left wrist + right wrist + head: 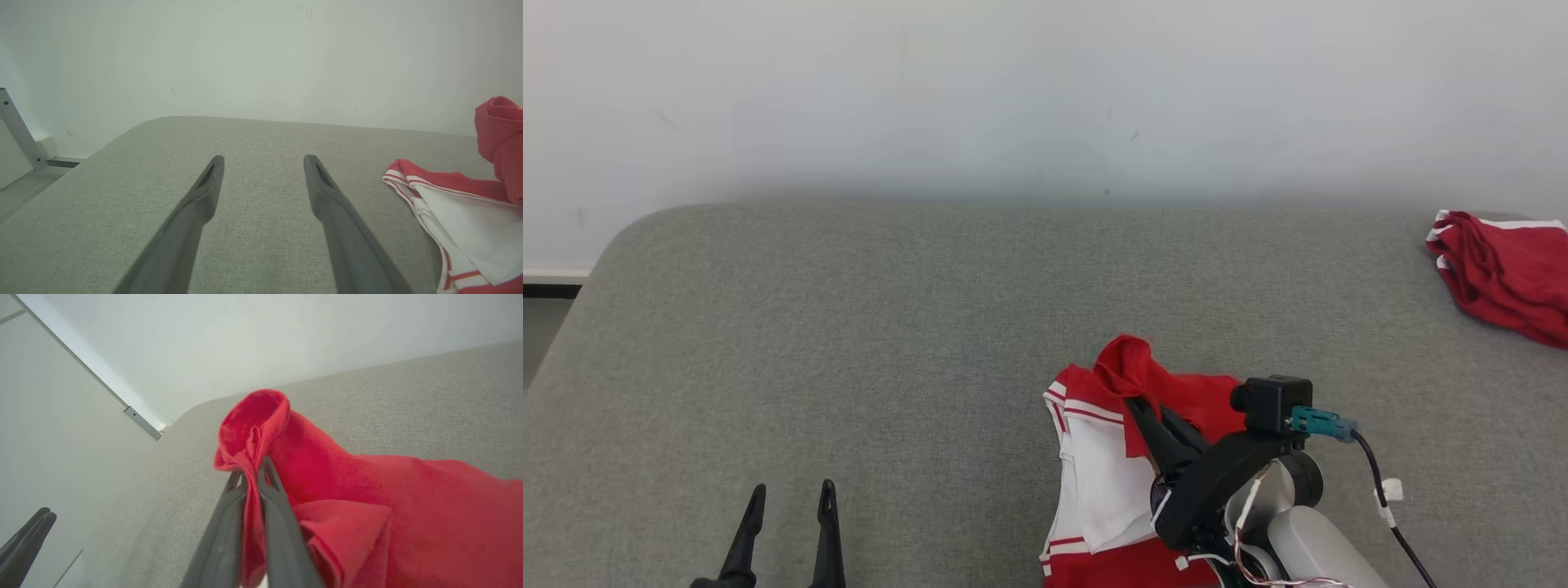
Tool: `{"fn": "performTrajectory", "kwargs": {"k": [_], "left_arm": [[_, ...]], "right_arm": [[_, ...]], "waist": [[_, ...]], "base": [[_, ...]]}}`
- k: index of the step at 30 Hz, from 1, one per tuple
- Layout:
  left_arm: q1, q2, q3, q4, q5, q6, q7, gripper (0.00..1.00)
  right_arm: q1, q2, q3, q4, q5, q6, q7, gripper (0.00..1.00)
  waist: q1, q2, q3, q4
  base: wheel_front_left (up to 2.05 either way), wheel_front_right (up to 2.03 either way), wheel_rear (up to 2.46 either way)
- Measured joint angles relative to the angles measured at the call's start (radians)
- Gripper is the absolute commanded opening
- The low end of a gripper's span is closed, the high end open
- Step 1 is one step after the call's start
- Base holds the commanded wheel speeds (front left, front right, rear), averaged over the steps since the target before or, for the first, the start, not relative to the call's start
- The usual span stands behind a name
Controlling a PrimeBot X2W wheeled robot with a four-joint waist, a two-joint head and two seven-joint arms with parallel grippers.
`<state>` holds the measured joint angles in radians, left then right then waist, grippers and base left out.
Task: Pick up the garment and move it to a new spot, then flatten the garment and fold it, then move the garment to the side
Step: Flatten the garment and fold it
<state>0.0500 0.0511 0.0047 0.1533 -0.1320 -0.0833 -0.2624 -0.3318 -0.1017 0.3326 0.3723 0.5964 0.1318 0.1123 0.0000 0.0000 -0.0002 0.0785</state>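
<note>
A red and white garment (1107, 465) lies bunched near the front of the grey padded table (849, 343), right of centre. My right gripper (1137, 403) is shut on a red fold of the garment (286, 457) and holds that fold lifted in a peak above the rest of the cloth. The red cloth is pinched between the two dark fingers (229, 522) in the right wrist view. My left gripper (791, 494) stands open at the lower left over bare table, well left of the garment (461, 212), with nothing between its fingers (204, 196).
A second red garment with white trim (1503, 273) lies crumpled at the table's far right edge. A pale wall rises behind the table. The table's rounded left corner drops to the floor, where a metal frame (18, 130) stands.
</note>
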Motion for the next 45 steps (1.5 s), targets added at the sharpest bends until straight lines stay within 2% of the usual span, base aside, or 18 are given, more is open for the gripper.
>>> {"fn": "performTrajectory", "kwargs": {"k": [5,6,7,8,12,17,22,28,35,37,45], "left_arm": [[-0.021,0.0,-0.016,0.015,-0.009,0.004,0.0,1.0],[-0.024,0.0,-0.018,0.018,-0.011,0.004,0.0,1.0],[-0.029,0.0,-0.018,0.021,-0.012,0.004,0.0,1.0],[-0.033,0.0,-0.016,0.024,-0.012,0.004,0.0,1.0],[-0.035,0.0,-0.002,0.032,-0.012,0.004,0.0,1.0],[-0.033,0.0,-0.003,0.032,-0.018,0.012,0.0,1.0],[-0.028,0.0,0.002,0.024,-0.018,0.013,0.0,1.0],[-0.014,0.0,0.019,0.011,-0.018,0.016,0.0,1.0],[0.006,0.0,0.035,-0.011,-0.01,0.016,0.0,1.0],[0.007,0.0,0.041,-0.021,0.005,0.013,0.0,1.0],[0.039,0.0,0.064,-0.081,0.045,0.022,0.0,1.0]], "right_arm": [[-0.038,0.022,0.017,0.118,-0.027,0.0,-0.03,0.0],[-0.041,0.025,0.021,0.142,-0.03,0.0,-0.038,0.16],[-0.044,0.026,0.03,0.16,-0.039,0.0,-0.049,0.55],[-0.048,0.027,0.035,0.175,-0.04,0.0,-0.06,1.0],[-0.074,0.025,0.054,0.189,-0.038,0.0,-0.127,1.0],[-0.079,-0.023,0.052,0.16,-0.035,0.0,-0.205,1.0],[-0.051,-0.097,0.013,0.105,-0.027,0.0,-0.283,1.0],[0.017,-0.152,-0.053,0.049,-0.026,0.0,-0.312,1.0],[0.116,-0.156,-0.162,-0.054,-0.059,0.0,-0.36,1.0],[0.145,-0.157,-0.185,-0.078,-0.104,0.0,-0.368,1.0],[0.272,-0.087,-0.301,-0.182,-0.165,0.0,-0.374,1.0]], "waist": [[0.0,0.0,0.015,0.032],[0.0,0.0,0.019,0.037],[0.0,0.0,0.021,0.042],[0.0001,0.0,0.023,0.046],[0.0,0.0,0.027,0.044],[0.0,0.0,0.021,0.027],[0.0,0.0,0.012,0.004],[0.0,0.0,0.007,-0.025],[0.0,0.0,-0.001,-0.056],[0.0,0.0,-0.003,-0.063],[0.0,0.0,-0.018,-0.085]], "base": [[0.0,0.0,0.0],[0.0,0.0,0.0],[0.0,0.0,0.0],[0.0,0.0,0.0],[0.0,0.0,0.0],[0.0,0.0,0.0],[0.0,0.0,0.0],[0.0,0.0,0.0],[0.0,0.0,0.0],[0.0,0.0,0.0],[0.0,0.0,0.0]]}}
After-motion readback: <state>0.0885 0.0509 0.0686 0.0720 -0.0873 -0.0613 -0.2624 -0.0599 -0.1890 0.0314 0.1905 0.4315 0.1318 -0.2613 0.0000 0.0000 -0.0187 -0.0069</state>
